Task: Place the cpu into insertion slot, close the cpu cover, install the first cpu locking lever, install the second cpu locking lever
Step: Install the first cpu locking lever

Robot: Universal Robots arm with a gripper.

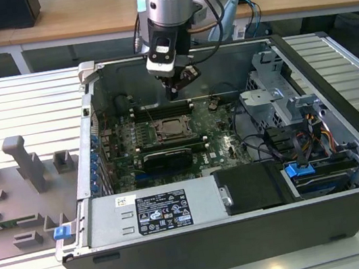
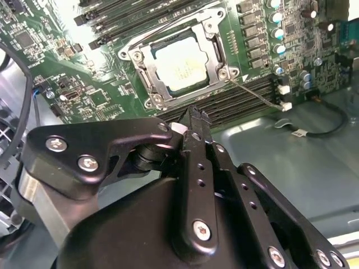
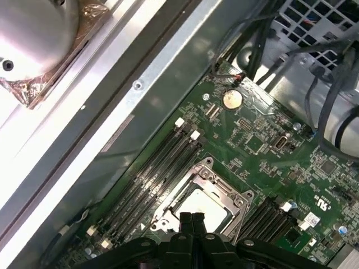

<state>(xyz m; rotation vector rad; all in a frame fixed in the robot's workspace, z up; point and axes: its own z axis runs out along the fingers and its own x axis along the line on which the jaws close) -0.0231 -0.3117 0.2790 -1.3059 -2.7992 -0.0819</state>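
1 gripper (image 1: 174, 94), jaws together and empty, hovering above the green board (image 1: 217, 135), clear of the case walls (image 1: 230, 65). 1 chip (image 2: 180, 66) seated in 1 socket (image 1: 173, 129), 1 cover (image 2: 215, 47) lying flat around it.

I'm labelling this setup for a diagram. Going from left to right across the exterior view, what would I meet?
Grey plastic rack → processor socket → metal drive cage.

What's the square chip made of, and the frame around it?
The cpu looks metal-topped: pale silver-grey, smooth, dully shiny. The cpu cover around it looks like bare stamped metal, probably steel: thin, silvery, with bright glints at its edges.
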